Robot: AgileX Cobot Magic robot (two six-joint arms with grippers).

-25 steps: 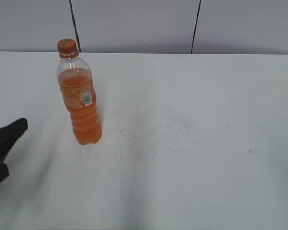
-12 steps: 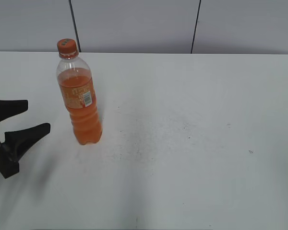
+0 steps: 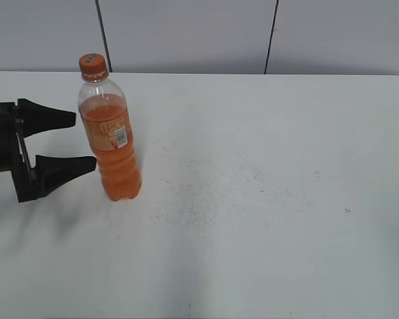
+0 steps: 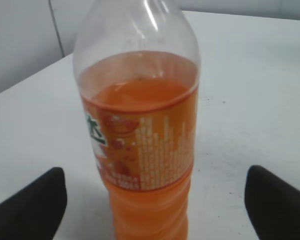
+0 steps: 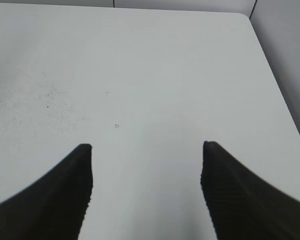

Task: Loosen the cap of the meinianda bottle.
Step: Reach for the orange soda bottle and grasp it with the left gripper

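The meinianda bottle (image 3: 112, 143) stands upright on the white table (image 3: 253, 199) at the left, filled with orange drink, with an orange label and white barcode patch. Its orange cap (image 3: 92, 64) with a dark mark sits on top. My left gripper (image 3: 80, 141) is open just left of the bottle at label height, fingertips close to it but apart. In the left wrist view the bottle (image 4: 140, 150) fills the middle between the open jaws (image 4: 155, 200); the cap is out of that view. My right gripper (image 5: 146, 147) is open and empty over bare table, out of the exterior view.
A grey panelled wall (image 3: 186, 33) stands behind the table's far edge. The table's right edge and rounded corner (image 5: 250, 20) show in the right wrist view.
My left gripper has moved right and down from the left edge toward the bottle, its open fingers now close beside it. The bottle has not moved.
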